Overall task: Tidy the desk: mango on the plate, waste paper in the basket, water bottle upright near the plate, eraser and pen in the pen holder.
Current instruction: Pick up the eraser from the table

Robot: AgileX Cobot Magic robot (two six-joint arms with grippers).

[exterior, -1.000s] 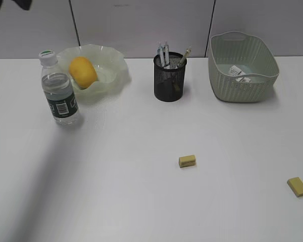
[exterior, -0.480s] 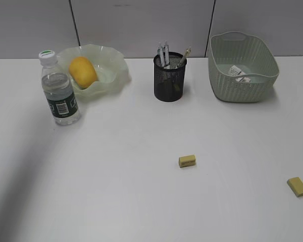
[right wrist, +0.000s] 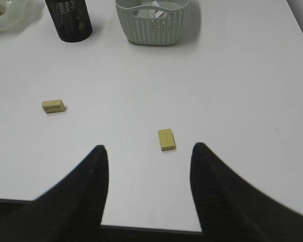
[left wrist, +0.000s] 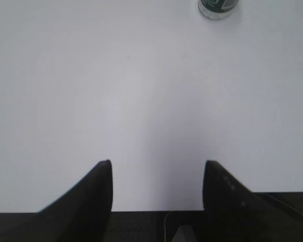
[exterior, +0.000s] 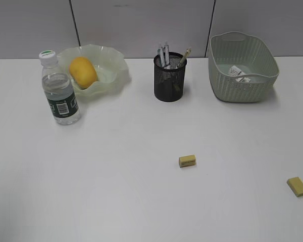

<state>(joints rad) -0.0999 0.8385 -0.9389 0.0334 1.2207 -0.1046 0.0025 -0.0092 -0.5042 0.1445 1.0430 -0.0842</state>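
Both hands, left (left wrist: 156, 162) and right (right wrist: 147, 146), hover spread wide and empty above the white surface (exterior: 116, 191). The mango (exterior: 83, 72) lies in the plate (exterior: 113, 75), the water bottle (exterior: 59, 91) upright beside it. Two erasers, one (exterior: 187, 161) mid-surface and another (exterior: 297, 186) at right, lie well apart from the pen holder (exterior: 169, 78); the waste paper (exterior: 239, 73) sits in the basket (exterior: 242, 88).

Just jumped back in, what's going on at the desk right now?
Nothing is being handled: the left gripper and right gripper both hang open and empty. The mango sits on the plate, the water bottle stands beside it, the waste paper is in the basket. Two yellow erasers lie loose on the desk, outside the pen holder.
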